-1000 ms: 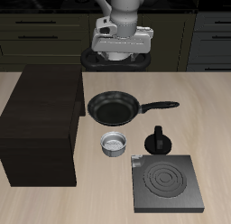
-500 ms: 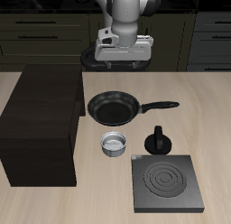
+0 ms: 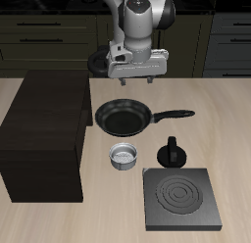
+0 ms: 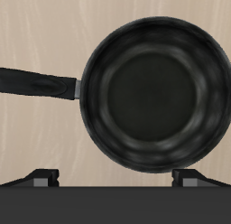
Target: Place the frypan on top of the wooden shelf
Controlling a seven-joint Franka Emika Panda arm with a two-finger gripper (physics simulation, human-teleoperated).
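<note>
Exterior view: the frypan (image 3: 124, 118) lies flat on the tabletop (image 3: 230, 129), beside the wooden shelf (image 3: 44, 134), its long handle running parallel to the front edge and pointing away from the shelf. A small metal bowl (image 3: 123, 156) sits just in front of the pan; a black knobbed object (image 3: 172, 152) and a stove plate (image 3: 181, 200) lie nearer the front. The arm hangs upright above the pan, claw (image 3: 137, 80) pointing down, fingers spread apart, holding nothing. Wrist view: the frypan (image 4: 153, 83) fills the picture, handle lying crosswise; both fingertips (image 4: 43, 176) are set wide, clear of the pan.
</note>
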